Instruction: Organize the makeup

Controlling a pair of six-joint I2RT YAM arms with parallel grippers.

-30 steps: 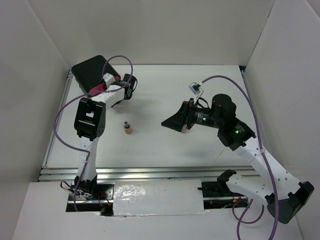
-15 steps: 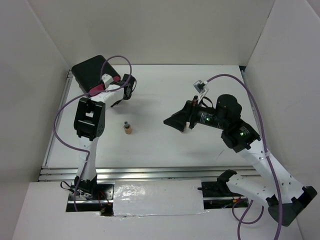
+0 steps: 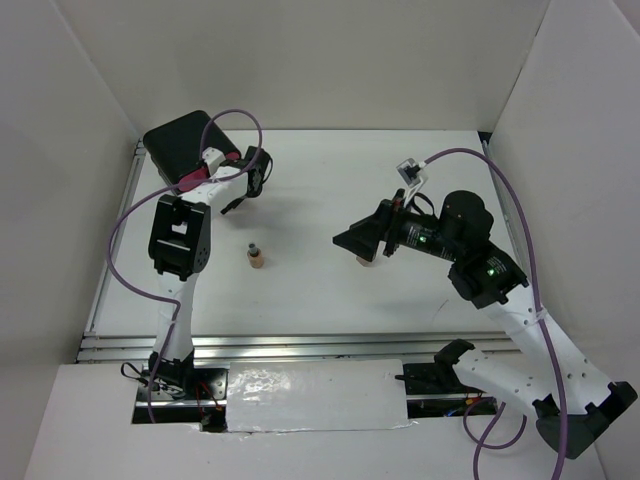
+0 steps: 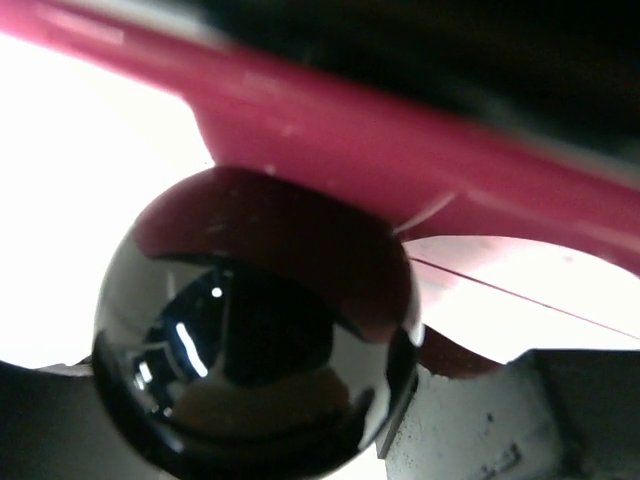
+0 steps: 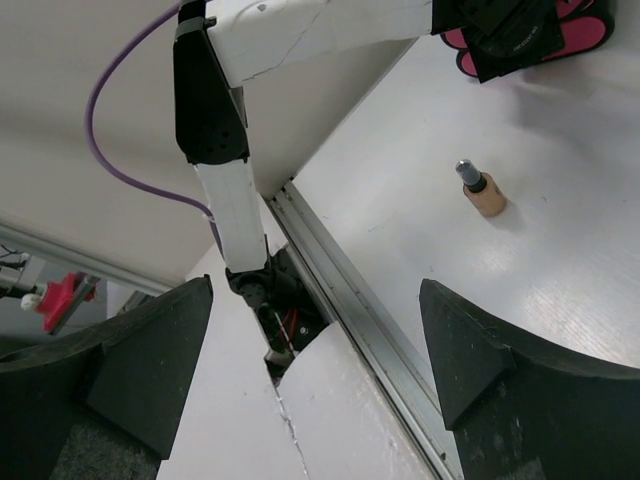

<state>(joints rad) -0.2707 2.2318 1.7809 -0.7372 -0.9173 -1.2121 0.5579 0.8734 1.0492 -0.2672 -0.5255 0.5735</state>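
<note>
Reaching box knob (image 4: 250,330), left fingers (image 4: 520,425) state unclear; right fingers (image 5: 140,360) spread, arm bent, hovering.

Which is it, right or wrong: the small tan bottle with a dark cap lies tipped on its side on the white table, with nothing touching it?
Wrong in one respect. The small tan bottle with a dark cap stands upright, cap on top, rather than lying tipped on its side. The right wrist view shows this most clearly. The rest holds: it is on the white table, with nothing touching it.
</note>
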